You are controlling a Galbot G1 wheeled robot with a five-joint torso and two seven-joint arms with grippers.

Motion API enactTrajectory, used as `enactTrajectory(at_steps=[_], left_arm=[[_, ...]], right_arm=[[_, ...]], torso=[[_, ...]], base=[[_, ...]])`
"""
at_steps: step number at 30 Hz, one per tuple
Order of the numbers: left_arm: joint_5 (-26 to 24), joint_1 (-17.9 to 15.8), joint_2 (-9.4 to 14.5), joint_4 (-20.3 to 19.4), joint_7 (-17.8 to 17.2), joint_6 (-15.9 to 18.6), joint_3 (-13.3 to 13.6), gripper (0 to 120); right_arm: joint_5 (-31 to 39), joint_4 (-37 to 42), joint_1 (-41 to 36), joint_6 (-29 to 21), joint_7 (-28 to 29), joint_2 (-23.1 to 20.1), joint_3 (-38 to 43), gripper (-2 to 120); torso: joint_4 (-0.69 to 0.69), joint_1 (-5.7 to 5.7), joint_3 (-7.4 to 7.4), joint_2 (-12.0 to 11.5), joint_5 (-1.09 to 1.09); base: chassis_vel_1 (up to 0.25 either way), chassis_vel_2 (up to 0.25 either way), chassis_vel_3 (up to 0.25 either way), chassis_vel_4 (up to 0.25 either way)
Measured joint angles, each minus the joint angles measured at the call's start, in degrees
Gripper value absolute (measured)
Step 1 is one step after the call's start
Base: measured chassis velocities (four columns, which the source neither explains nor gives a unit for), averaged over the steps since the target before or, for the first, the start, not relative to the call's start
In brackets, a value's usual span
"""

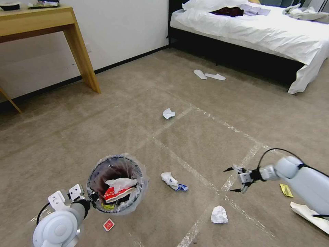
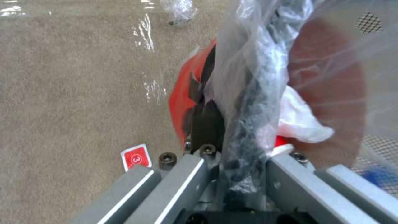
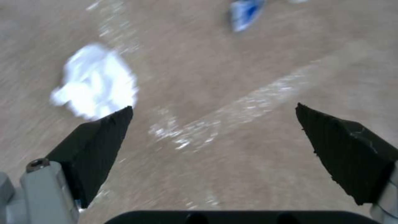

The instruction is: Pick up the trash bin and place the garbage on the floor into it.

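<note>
A: Two end effectors at work on the beige carpet floor [image 1: 205, 144] crossed by shiny tape lines. How do they stand?

B: The left end effector [image 1: 92, 198], near left, is clamped on the rim of the small round trash bin [image 1: 116, 183] with its dark red-brown inside and crinkly clear liner. The left wrist view shows the rim and bag pinched between its fingers [image 2: 207, 152]. The bin already holds a white tissue and a red-white cup.

A: And the right?

B: The right end effector [image 1: 236, 179] hangs above the carpet at right, fingers spread wide, holding nothing.

A: What lies closest to it?

B: A crumpled white tissue ball [image 1: 219, 214], nearer the robot and slightly left of the open fingers; in the right wrist view it sits just past one fingertip [image 3: 94, 81]. The right arm is plainly the nearer one. A white-and-blue wrapper [image 1: 173, 181] lies farther left, between that end effector and the bin.
</note>
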Motion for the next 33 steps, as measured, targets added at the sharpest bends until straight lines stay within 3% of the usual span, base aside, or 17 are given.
enactTrajectory(at_steps=[7, 15, 21, 24, 33], left_arm=[[0.1, 0.1, -0.3, -0.2, 0.0, -0.1, -0.5, 0], [0.1, 0.1, -0.3, -0.3, -0.1, -0.1, -0.6, 0], [0.4, 0.1, -0.5, 0.1, -0.1, -0.1, -0.3, 0], [0.7, 0.4, -0.5, 0.2, -0.1, -0.1, -0.2, 0], [0.8, 0.3, -0.4, 0.5, -0.1, -0.2, -0.1, 0]], right_arm=[[-3.4, -2.9, 1.0, 2.0, -5.1, 2.3, -2.4, 100], [-6.9, -4.7, -0.7, 2.6, -5.9, 4.5, -2.5, 100], [-10.1, -9.6, -1.6, 3.5, -3.5, 7.7, -2.3, 100], [-12.1, -12.4, -2.2, 3.5, 0.4, 9.7, -2.2, 100], [-19.7, -14.0, -3.6, 3.5, 6.7, 11.2, -1.6, 100]], torso=[[-0.02, 0.0, -0.01, 0.0, 0.01], [-0.02, 0.0, -0.01, 0.0, 0.02], [-0.01, 0.0, -0.01, 0.0, 0.03], [-0.01, 0.0, -0.01, 0.0, 0.02], [-0.02, 0.0, -0.01, 0.0, 0.01]], base=[[0.0, 0.0, 0.0, 0.0], [0.0, 0.0, 0.0, 0.0], [0.0, 0.0, 0.0, 0.0], [0.0, 0.0, 0.0, 0.0], [0.0, 0.0, 0.0, 0.0]])
